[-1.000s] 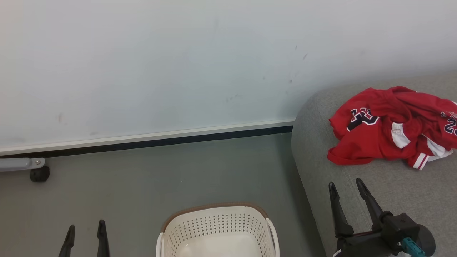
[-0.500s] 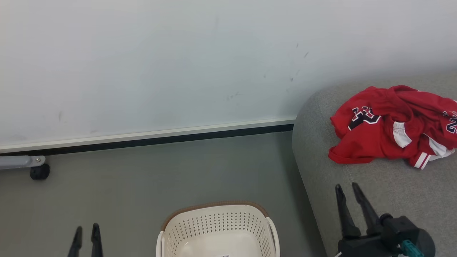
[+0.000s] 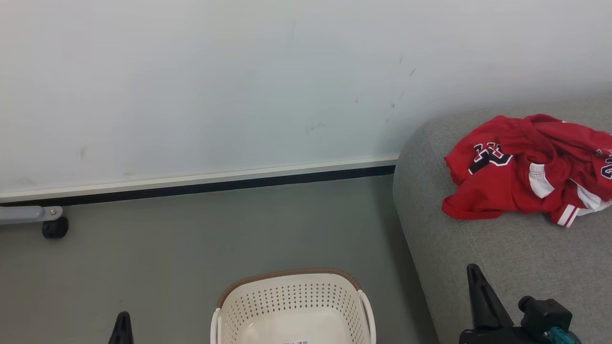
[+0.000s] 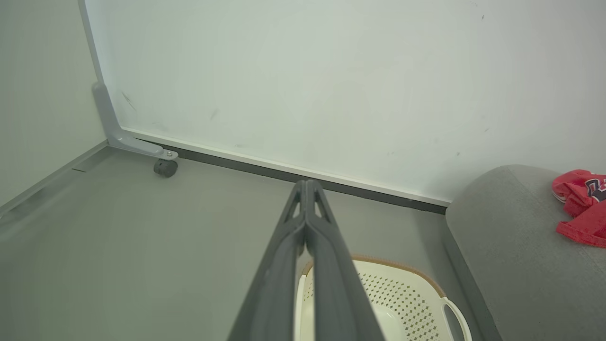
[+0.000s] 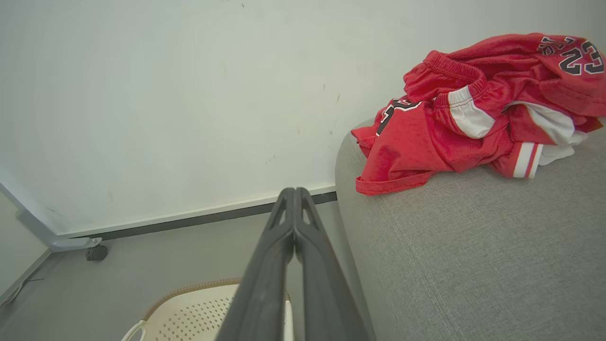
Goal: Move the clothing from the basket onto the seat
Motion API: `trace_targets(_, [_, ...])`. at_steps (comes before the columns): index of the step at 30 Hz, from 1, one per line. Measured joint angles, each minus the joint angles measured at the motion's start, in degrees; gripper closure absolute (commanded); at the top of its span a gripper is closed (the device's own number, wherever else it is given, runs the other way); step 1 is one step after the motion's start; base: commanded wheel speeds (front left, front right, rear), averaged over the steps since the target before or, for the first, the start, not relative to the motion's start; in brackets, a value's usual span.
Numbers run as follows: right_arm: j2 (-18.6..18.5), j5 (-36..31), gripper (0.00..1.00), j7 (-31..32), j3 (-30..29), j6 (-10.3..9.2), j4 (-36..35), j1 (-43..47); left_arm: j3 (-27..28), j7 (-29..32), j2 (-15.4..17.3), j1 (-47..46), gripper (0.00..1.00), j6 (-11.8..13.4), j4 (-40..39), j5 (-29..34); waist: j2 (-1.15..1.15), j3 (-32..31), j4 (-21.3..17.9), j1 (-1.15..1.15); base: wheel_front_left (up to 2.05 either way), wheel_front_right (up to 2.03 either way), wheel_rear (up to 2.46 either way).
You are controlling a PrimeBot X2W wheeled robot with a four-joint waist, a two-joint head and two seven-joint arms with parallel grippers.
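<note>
The red clothing [image 3: 526, 167] lies crumpled on the light-grey seat [image 3: 516, 258] at the right, its navy number and white trim showing; the same clothing [image 5: 478, 109] lies on the seat [image 5: 473, 255] in the right wrist view, and clothing [image 4: 580, 208] shows far right in the left wrist view. The cream basket [image 3: 292, 308] with a brown rim stands on the floor at the bottom centre, holding no garment. My left gripper [image 4: 306, 183] is shut on nothing, left of the basket [image 4: 402, 298]. My right gripper [image 5: 294, 190] is shut on nothing, over the seat's front left corner.
A pale wall panel with a dark base strip [image 3: 201, 188] runs behind the grey floor [image 3: 191, 239]. A grey bracket with a black caster [image 3: 53, 228] sits at the far left. A small label lies on the basket's bottom [image 3: 296, 342].
Both grippers went from open to shut and drew back toward the bottom edge of the head view. The clothing stayed put on the seat.
</note>
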Motion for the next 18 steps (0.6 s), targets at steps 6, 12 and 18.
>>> trace_targets(6, [0.4,4.8,1.00,1.2,-1.6,0.96,0.2,-0.1,0.7,1.3,-0.5,-0.5,1.00,-1.0,0.5,-3.9,0.00,0.1,0.2,0.00,0.00,0.00,0.00])
trace_targets(12, [0.8,9.5,1.00,2.7,-3.2,1.65,0.5,-0.4,1.3,2.5,-0.8,-1.5,1.00,-1.5,1.0,-7.8,0.00,0.2,0.4,0.00,0.00,0.00,0.00])
trace_targets(18, [1.3,13.9,1.00,3.9,-4.7,2.49,0.8,-0.5,1.8,3.8,-1.3,-2.1,1.00,-2.4,1.6,-12.1,0.00,0.2,0.5,0.00,0.00,0.00,0.00])
